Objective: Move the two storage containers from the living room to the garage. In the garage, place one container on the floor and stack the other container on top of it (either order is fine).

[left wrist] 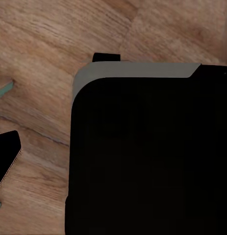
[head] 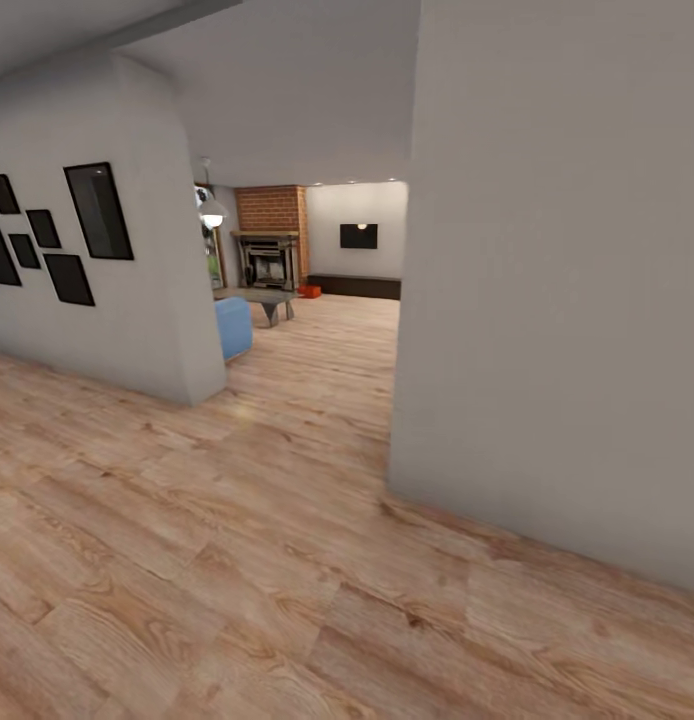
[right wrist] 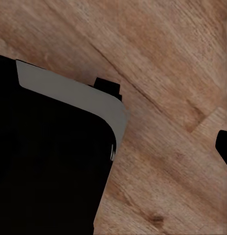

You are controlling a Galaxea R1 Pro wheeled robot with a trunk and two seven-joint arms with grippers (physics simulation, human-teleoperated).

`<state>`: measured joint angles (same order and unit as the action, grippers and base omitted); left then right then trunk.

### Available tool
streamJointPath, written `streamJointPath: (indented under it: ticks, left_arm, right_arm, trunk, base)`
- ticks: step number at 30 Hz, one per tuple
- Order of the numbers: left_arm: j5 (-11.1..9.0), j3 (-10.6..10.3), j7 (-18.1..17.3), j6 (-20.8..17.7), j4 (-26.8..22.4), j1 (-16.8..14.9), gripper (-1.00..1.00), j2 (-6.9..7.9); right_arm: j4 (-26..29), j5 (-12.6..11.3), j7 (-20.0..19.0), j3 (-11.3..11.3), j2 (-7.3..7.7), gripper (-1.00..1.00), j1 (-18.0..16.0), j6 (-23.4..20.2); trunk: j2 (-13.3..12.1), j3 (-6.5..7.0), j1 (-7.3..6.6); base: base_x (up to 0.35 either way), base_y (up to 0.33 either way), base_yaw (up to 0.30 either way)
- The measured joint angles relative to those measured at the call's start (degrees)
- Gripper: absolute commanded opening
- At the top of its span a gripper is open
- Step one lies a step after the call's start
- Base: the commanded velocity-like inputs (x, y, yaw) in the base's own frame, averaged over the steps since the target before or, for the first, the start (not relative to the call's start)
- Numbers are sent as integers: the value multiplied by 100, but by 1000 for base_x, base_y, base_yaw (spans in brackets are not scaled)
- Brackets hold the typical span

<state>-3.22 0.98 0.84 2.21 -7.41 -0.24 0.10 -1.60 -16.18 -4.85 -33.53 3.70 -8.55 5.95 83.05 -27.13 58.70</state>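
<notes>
Left wrist view: a black, grey-edged body of the robot [left wrist: 147,152] over light wood planks; a dark finger [left wrist: 6,156] of the left gripper at the frame edge, opening not determinable. Right wrist view: the same dark body [right wrist: 49,156] above planks; right gripper opening likewise not determinable. Head view: wood-plank floor [head: 237,560] of a passage between a white wall [head: 557,300] and a rounded wall with black frames [head: 97,210]. Beyond lie the living room's blue sofa [head: 233,326], grey bench [head: 267,298] and brick fireplace [head: 271,245]. A small orange-red storage container [head: 309,291] sits on the floor beside the fireplace.
</notes>
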Motion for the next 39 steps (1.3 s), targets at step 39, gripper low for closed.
streamJointPath:
  ticks: [39]
  left_arm:
    - [4,-2,-7,3,7,0,100,-30]
  right_arm:
    - [2,9,8,0,-12,100,0,4]
  trunk:
    - [0,0,0]
  base:
    - [321,0,115]
